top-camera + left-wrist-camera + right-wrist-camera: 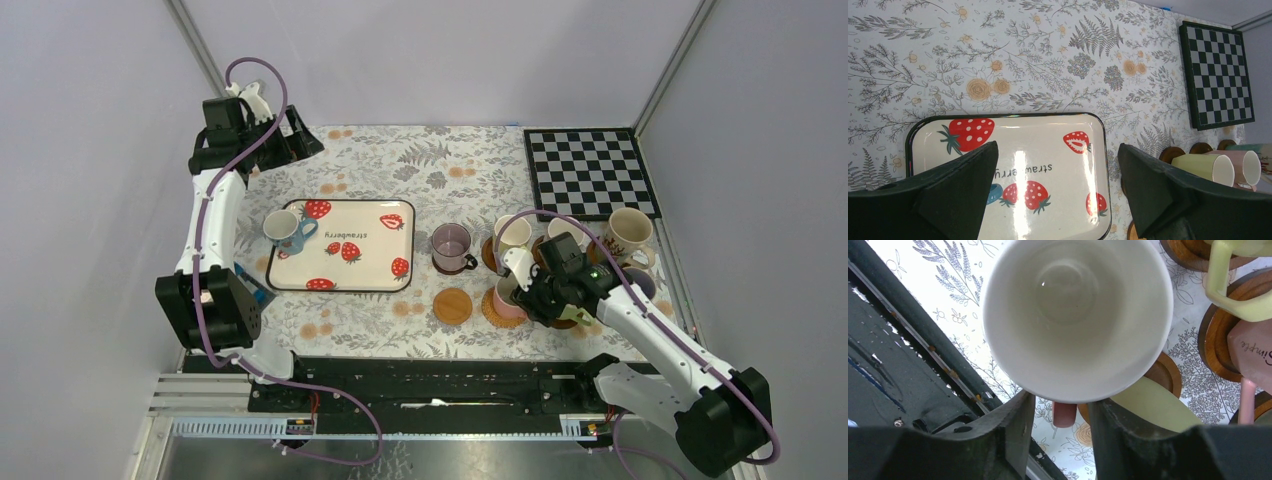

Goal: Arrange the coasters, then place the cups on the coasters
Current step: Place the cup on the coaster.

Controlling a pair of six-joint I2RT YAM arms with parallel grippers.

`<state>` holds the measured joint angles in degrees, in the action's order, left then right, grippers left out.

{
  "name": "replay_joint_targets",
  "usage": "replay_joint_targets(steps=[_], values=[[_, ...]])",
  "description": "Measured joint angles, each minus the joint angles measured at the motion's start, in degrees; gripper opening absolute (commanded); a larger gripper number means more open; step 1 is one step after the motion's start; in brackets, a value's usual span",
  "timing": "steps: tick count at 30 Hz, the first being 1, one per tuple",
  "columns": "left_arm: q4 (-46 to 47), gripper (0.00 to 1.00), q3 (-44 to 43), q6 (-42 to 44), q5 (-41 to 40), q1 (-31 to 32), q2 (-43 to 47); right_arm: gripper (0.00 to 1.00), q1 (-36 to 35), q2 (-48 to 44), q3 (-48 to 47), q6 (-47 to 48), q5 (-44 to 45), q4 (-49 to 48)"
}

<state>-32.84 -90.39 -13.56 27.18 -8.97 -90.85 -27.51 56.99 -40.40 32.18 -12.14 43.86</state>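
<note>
Left jaws gape wide, high over the tabletop's [440, 160] far-left corner, with the tray [1038, 132] below them. Right jaws stand slack either side of the pink cup's [1075, 315] handle, touching neither side; that cup sits upright on a woven coaster [490, 313] at the near right. One bare coaster [452, 306] lies just left of it.

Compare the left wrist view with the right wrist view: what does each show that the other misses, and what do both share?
Only the left wrist: the strawberry tray, the checkerboard mat, and the left gripper open above the tray. Only the right wrist: the inside of a white-lined mug, its pink handle between the parted fingers of the right gripper. Both: the floral cloth, wooden coasters and a pale green mug.
</note>
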Motion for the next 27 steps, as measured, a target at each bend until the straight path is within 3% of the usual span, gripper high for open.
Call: replay_joint_targets(steps=[4,11,27], values=[[0.00,0.99,0.00,0.02,0.02,0.00,-0.15,0.63,0.00,-0.17,-0.39,0.81,-1.09,0.83],[-0.02,0.99,-0.02,0.02,0.04,0.04,-0.50,0.66,0.00,-1.44,-2.91,2.29,-2.01,3.06],[0.00,0.99,-0.02,0.02,0.07,0.15,-1.27,0.20,0.00,0.00,-11.23,4.09,-1.49,6.88]])
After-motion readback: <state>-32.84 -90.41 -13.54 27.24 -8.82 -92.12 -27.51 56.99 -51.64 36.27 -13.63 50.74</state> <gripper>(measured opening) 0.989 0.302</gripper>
